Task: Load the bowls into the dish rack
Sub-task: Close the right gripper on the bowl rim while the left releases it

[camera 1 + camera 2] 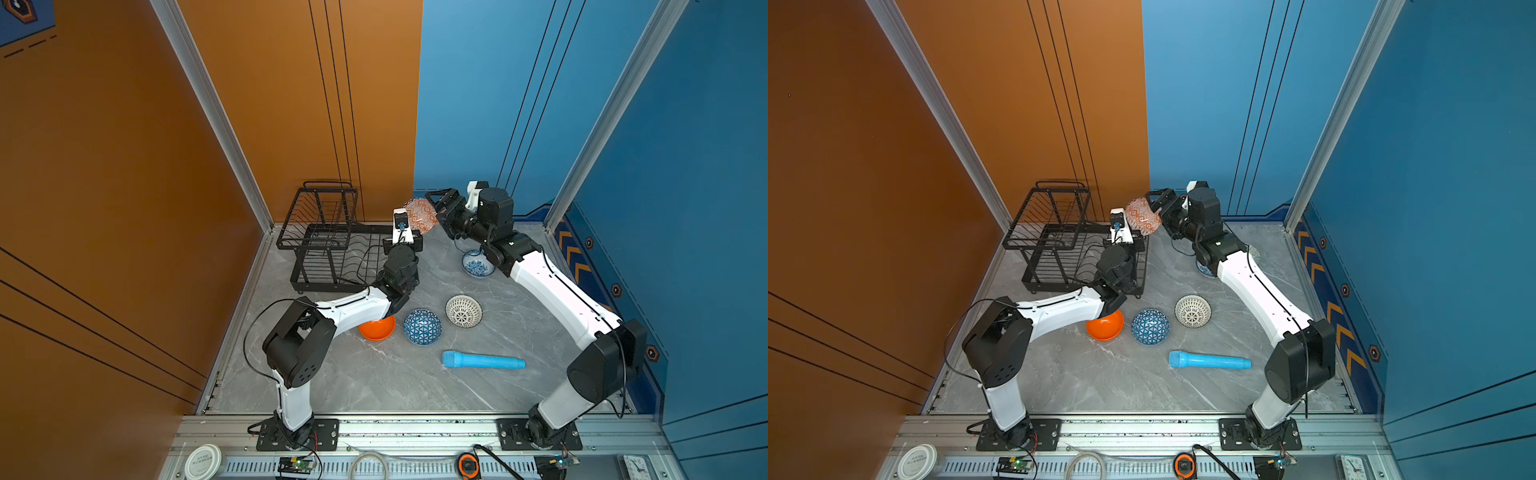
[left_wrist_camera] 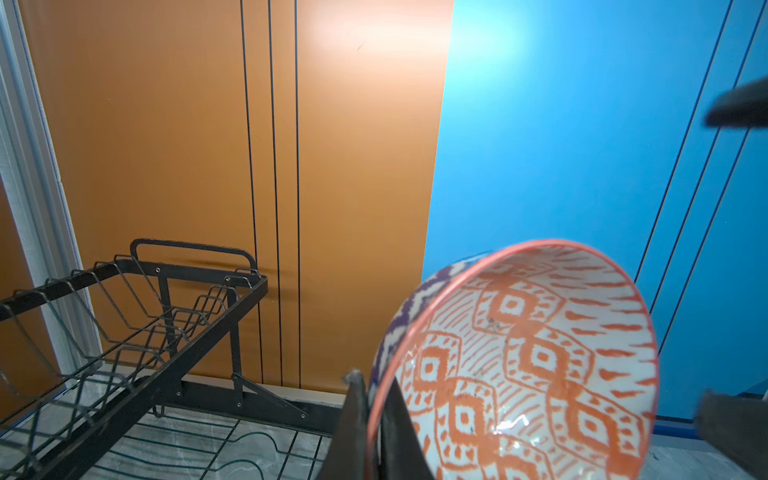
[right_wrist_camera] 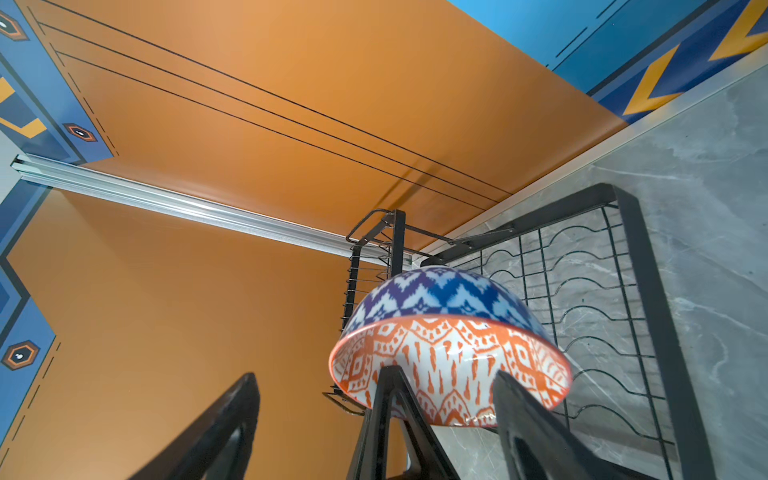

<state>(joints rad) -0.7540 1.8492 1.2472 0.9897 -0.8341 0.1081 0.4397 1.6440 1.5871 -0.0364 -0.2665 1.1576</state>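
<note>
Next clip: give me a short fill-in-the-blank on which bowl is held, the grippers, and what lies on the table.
The bowl pinched by its rim in the left gripper has an orange-and-white ___ pattern inside.
The right gripper, beside that bowl, has its jaws ___.
The plain bowl partly under the left arm is coloured ___.
The long cylinder lying on the table is light ___.
Missing words: diamond; open; orange; blue.

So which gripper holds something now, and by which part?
The left gripper pinches the orange-white diamond bowl by its rim, one finger inside and one outside. The right gripper is open.
</note>
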